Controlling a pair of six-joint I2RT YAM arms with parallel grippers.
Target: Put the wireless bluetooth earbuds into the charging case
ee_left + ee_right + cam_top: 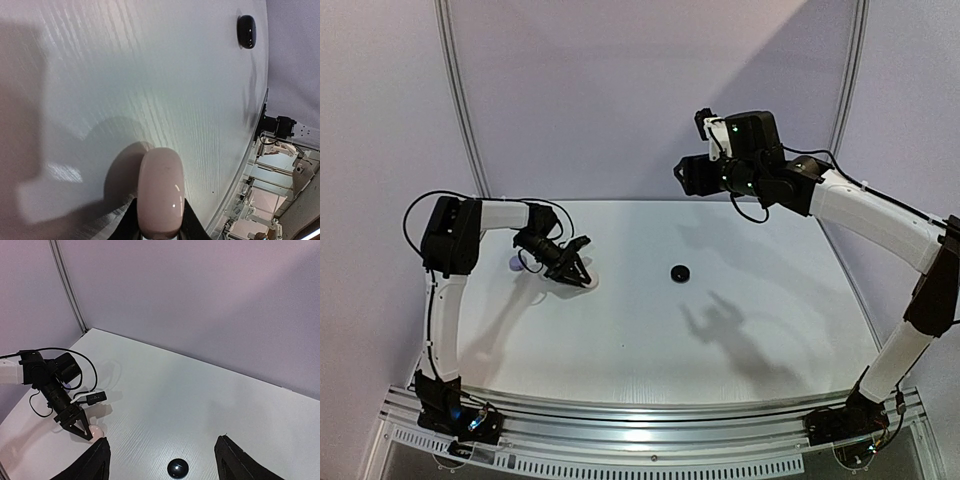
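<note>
My left gripper point(582, 278) is low on the left of the table point(650, 330) and shut on a pale pink rounded case point(161, 192), which rests on the table. The case looks closed and also shows in the right wrist view point(95, 430). A small round black case point(680, 272) lies closed at the table's middle, seen too in the left wrist view point(246, 31) and the right wrist view point(178, 468). My right gripper point(684, 176) is open and empty, raised high over the back right; its fingers point(97, 460) frame the black case from above. No earbuds show.
A small pale lavender object point(512, 264) lies behind my left wrist; I cannot tell what it is. The table's rounded edge point(250, 145) runs well clear of the black case. Pale walls with a metal post point(67, 290) close the back.
</note>
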